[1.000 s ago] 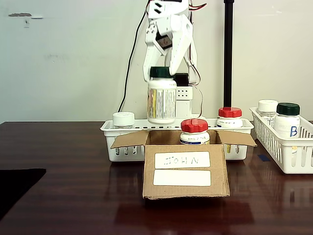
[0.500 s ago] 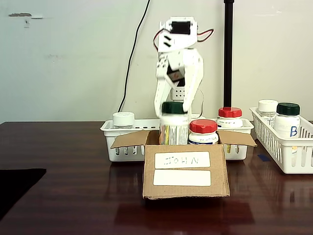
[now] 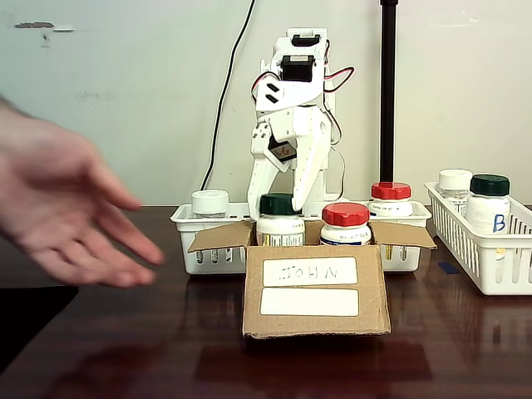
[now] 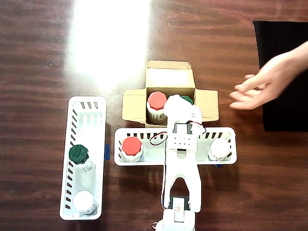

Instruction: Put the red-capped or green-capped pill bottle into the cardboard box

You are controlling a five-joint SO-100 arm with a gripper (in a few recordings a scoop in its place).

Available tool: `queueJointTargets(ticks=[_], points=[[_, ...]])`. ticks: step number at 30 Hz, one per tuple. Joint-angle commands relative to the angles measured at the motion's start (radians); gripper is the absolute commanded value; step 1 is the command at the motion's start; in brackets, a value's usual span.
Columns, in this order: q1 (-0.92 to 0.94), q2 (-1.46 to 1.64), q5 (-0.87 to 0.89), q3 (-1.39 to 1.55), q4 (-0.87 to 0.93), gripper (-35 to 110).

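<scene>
**Green-capped bottle upright in the box**

I see the white plastic pill bottle with the dark green screw cap (image 3: 279, 219) standing upright inside the small brown cardboard box (image 3: 316, 293), long axis vertical, cap up, just beside a red-capped white bottle (image 3: 345, 224). My white two-finger hand (image 3: 280, 193) hangs right over the green cap, fingers straddling it; I cannot tell whether it grips. A person's open hand (image 3: 62, 212) hovers over the dark wooden surface (image 3: 108, 341), apart from the box.

Dark wooden table (image 3: 125, 349): cardboard box (image 3: 316, 307), baskets (image 3: 490, 266)
</scene>
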Motion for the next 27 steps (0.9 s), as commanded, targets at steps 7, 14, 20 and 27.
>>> queueJointTargets(ticks=[7,14,20,27], points=[[0.026,0.299,0.032,-0.032,0.133,85],[0.025,0.428,0.043,-0.138,0.387,87],[-0.012,0.499,0.018,-0.227,0.604,87],[-0.058,0.601,-0.011,-0.229,0.778,87]])
